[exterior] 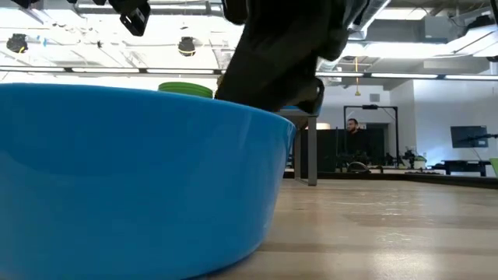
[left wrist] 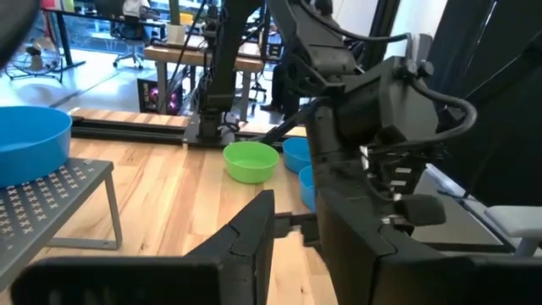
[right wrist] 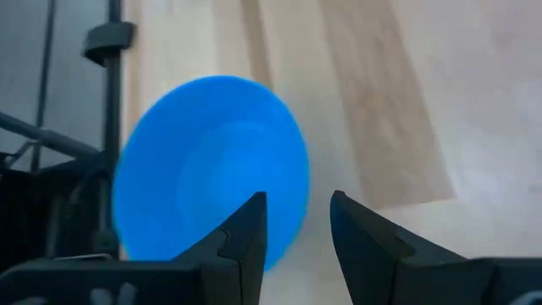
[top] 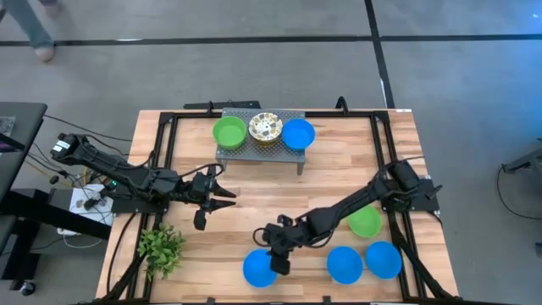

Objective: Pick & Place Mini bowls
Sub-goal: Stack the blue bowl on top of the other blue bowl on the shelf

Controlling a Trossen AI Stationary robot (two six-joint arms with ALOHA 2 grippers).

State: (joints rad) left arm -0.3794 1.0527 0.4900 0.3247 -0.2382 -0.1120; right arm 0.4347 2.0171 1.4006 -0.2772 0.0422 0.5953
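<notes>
High view: my right gripper (top: 279,264) hangs over the rim of a blue bowl (top: 257,268) at the table's (top: 237,203) front edge; two more blue bowls (top: 345,264) and a green bowl (top: 366,222) lie toward the front right corner. On the metal rack (top: 259,152) at the back edge sit green, speckled white (top: 264,129) and blue bowls. My left gripper (top: 222,193) waits mid-left, empty, near the plant (top: 161,247). Low view: the blue bowl's wall (exterior: 132,179) fills the lower left of the frame. Left wrist view: fingers (left wrist: 254,241) parted, nothing between. Right wrist view: fingers (right wrist: 246,233) spread apart above the bowl (right wrist: 203,161), grasping nothing.
</notes>
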